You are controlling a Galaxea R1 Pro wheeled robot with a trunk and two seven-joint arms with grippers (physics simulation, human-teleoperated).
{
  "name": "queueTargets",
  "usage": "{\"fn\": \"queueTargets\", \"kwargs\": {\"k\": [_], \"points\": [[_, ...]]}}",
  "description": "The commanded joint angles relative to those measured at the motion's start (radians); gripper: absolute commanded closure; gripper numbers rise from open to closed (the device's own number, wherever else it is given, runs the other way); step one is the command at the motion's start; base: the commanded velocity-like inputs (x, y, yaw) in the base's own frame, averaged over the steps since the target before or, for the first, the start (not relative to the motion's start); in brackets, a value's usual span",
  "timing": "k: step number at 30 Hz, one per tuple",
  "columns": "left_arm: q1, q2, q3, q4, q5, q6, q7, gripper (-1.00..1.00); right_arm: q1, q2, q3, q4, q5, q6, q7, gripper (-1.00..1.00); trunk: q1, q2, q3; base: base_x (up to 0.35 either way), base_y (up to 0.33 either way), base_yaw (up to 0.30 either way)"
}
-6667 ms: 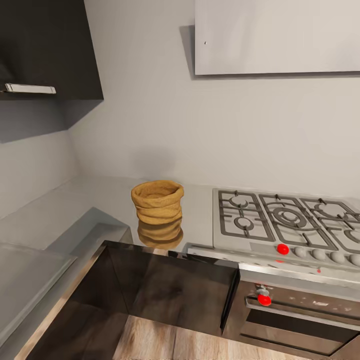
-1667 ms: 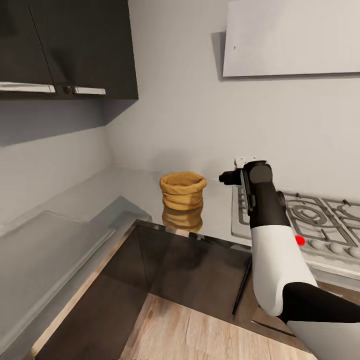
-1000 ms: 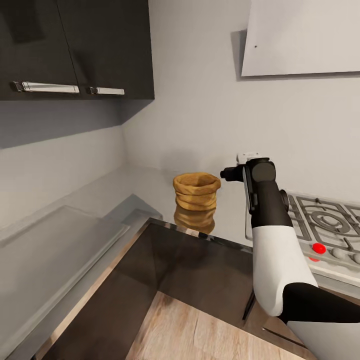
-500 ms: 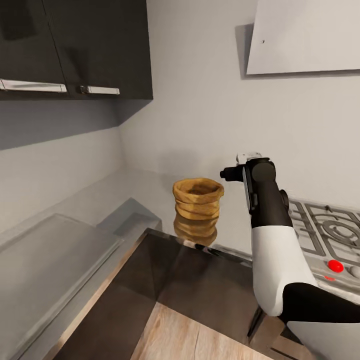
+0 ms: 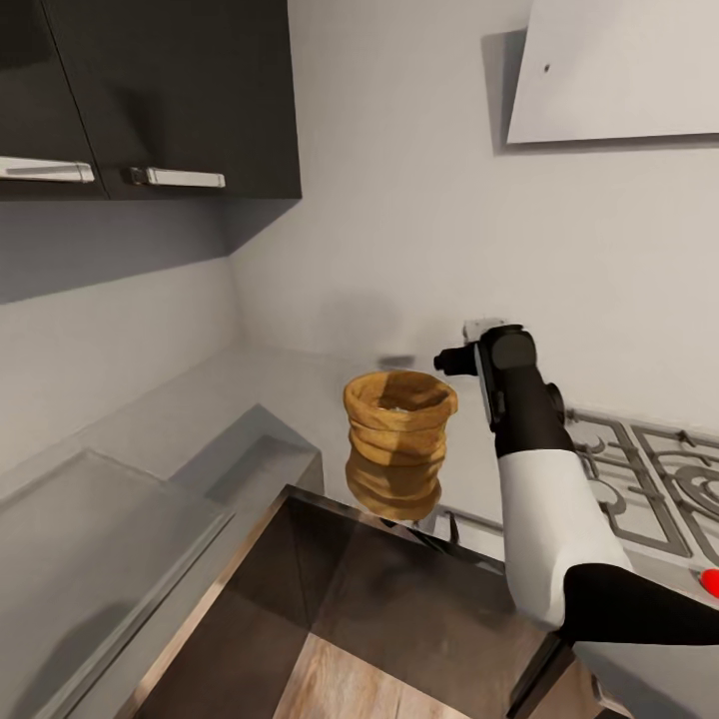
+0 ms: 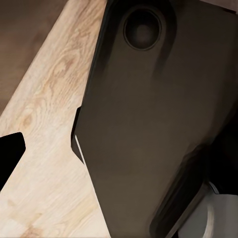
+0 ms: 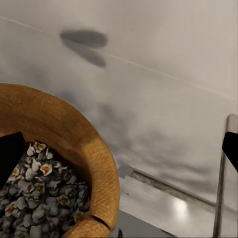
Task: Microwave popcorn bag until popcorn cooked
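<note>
The popcorn bag (image 5: 399,424), a squat mustard-tan sack, stands upright on the glossy grey countertop (image 5: 290,394) near the corner, mirrored in the slab. In the right wrist view its thick rim (image 7: 96,153) curves around pale popcorn pieces (image 7: 39,198) inside. My right arm (image 5: 519,419) is raised beside the bag, its wrist just above and right of the rim. The right gripper (image 7: 119,146) is open, one black fingertip (image 7: 10,151) over the bag's mouth, the other fingertip (image 7: 231,145) over the hob's edge. My left gripper (image 6: 119,153) hangs low over the floor, with one fingertip (image 6: 10,156) visible. The microwave is out of view.
The steel gas hob (image 5: 649,479) with a red knob (image 5: 711,582) lies right of the bag. Dark upper cabinets (image 5: 150,90) hang at the left, the flat white hood (image 5: 619,70) at the right. Dark cabinet fronts (image 5: 399,589) and wood floor (image 5: 369,679) lie below. My dark base (image 6: 148,124) stands on the floor.
The whole view has shifted as the camera moved toward the corner. The right arm, absent at first, now stands raised, and its wrist sits slightly nearer over the bag's rim.
</note>
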Motion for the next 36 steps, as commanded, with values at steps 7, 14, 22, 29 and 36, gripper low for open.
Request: {"fn": "queueTargets", "kwargs": {"k": [7, 14, 22, 29, 36], "points": [[0.000, 0.001, -0.001, -0.001, 0.007, -0.002, 0.003, -1.00, -0.001, 0.001, -0.001, 0.010, 0.012, 0.003, 0.010, -1.00, 0.000, -0.001, -0.001, 0.004, 0.000, 0.000], [0.000, 0.002, 0.002, -0.001, 0.010, -0.002, 0.003, -1.00, -0.001, 0.001, -0.002, 0.140, 0.008, 0.003, 0.014, -1.00, 0.000, -0.001, -0.001, 0.000, 0.000, 0.000], [0.000, 0.002, 0.001, -0.001, 0.010, -0.002, 0.003, -1.00, -0.001, 0.001, -0.003, 0.152, 0.008, 0.003, 0.018, -1.00, 0.000, -0.001, -0.001, 0.000, 0.000, 0.000], [0.000, 0.000, 0.002, -0.001, 0.013, -0.001, 0.003, -1.00, -0.001, 0.001, -0.003, 0.153, 0.010, 0.003, 0.015, -1.00, 0.000, -0.001, -0.001, 0.005, 0.000, 0.000], [0.000, 0.002, -0.006, -0.001, 0.004, -0.001, 0.002, -1.00, -0.001, 0.001, -0.004, 0.160, 0.018, 0.003, 0.010, -1.00, 0.000, -0.001, -0.001, 0.175, -0.102, 0.000]]}}
